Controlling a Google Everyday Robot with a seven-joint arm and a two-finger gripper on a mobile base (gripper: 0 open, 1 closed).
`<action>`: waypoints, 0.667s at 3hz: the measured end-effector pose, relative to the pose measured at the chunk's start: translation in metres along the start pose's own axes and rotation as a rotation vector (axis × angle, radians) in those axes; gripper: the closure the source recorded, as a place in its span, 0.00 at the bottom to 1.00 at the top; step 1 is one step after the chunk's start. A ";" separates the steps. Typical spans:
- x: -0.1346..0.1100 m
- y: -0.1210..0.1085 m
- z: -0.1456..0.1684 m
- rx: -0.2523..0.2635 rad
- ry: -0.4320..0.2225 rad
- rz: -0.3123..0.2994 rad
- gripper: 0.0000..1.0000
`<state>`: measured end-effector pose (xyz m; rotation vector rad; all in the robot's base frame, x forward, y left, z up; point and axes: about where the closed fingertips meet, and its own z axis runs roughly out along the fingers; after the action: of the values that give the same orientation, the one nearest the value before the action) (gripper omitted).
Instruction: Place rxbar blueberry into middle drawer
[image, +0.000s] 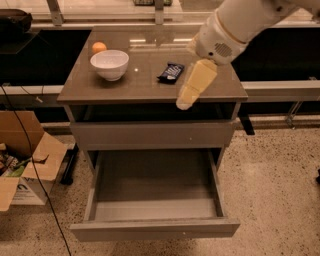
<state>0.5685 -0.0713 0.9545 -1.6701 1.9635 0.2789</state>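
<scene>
**Drawer Stands Open, Bar Waits on Top**

Down at the bottom of the frame, the middle drawer (155, 229) is pulled right out, its grey floor bare. That looks like the landing spot made ready. At lower left a cardboard box (30, 165) sits on the floor beside the cabinet, and it plays no part here.

Moving up, the cabinet top (145, 85) fills the centre. The gripper (185, 102) hangs over its front right edge, a pale wedge slanting down and to the left. It is wide open. It has hold of nothing.

The arm (235, 25) comes in from the upper right corner, its bulky white wrist tipped towards the middle of the frame.

Just up and left of the gripper lies the rxbar blueberry (170, 72), flat on the top and angled, apart from the tip. My read is that this is the approach for the pick, with the grasp not yet made.

Further left is the white bowl (109, 64), and an orange ball (99, 47) is tucked just behind it. Both are well clear of the bar, so the reach looks unobstructed.
</scene>
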 end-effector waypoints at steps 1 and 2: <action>-0.008 -0.034 0.015 0.007 -0.014 0.009 0.00; -0.012 -0.038 0.020 0.004 -0.020 0.001 0.00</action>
<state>0.6109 -0.0596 0.9509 -1.6572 1.9495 0.2904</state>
